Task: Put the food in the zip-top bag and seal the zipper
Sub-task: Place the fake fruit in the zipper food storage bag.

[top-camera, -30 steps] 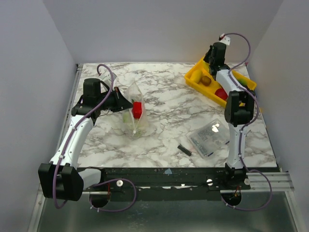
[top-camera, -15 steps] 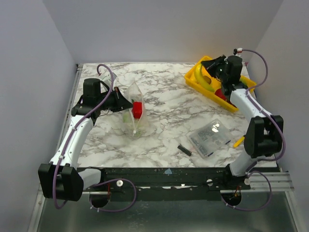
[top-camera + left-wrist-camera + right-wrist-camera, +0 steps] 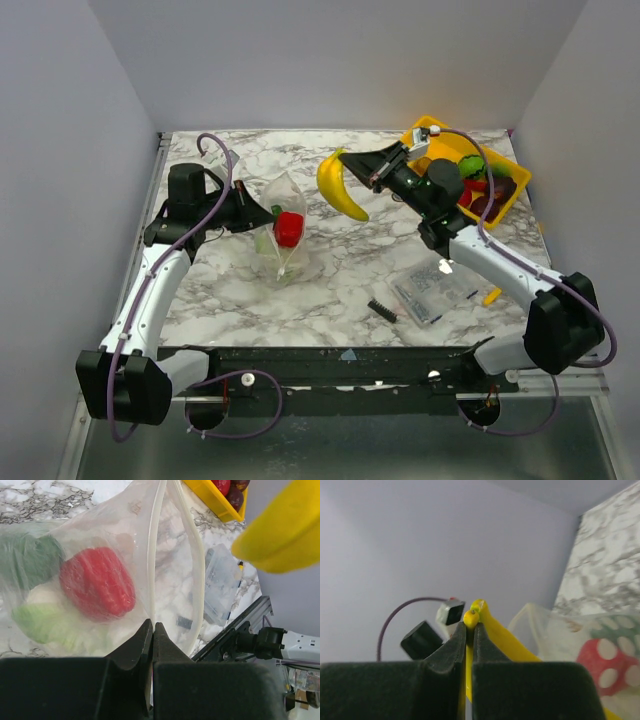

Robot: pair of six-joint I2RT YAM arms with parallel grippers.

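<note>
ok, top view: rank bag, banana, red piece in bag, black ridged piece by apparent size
1. zip-top bag
2. banana, held up nearer the camera, so it may look oversized
3. red piece
4. black ridged piece

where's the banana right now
Top view: the banana is held in the right gripper, centre-back, between the bag to its left and the tray to its right.
</note>
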